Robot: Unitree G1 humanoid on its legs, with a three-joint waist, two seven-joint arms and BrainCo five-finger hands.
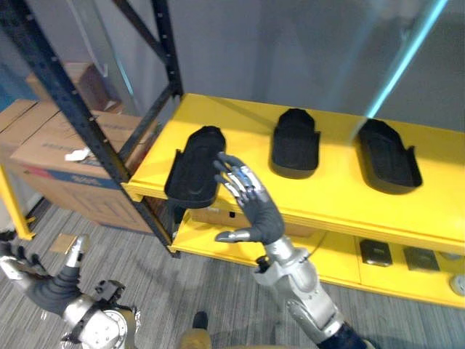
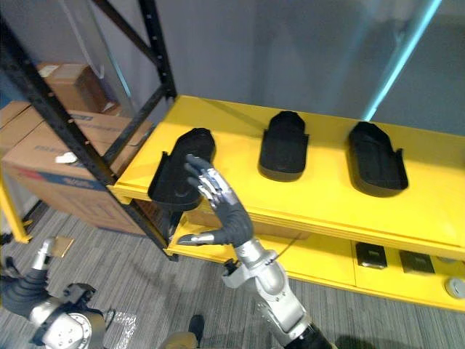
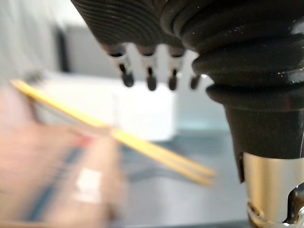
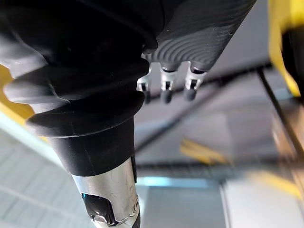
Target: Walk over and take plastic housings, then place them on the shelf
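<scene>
Overhanging the shelf [image 1: 341, 200], a housing [image 1: 190, 173] sits beside the spread-fingered right hand [image 1: 259, 212]

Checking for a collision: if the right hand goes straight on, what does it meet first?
Likely the leftmost black housing at the yellow shelf's front edge; the right hand's fingertips overlap it, depth unclear.

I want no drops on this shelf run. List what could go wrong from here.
1. The leftmost housing appears to overhang the front edge of the yellow shelf; it could tip off.
2. The open right hand is by that housing, so a sideways sweep may knock it down. The left hand hangs low, away from it.
</scene>
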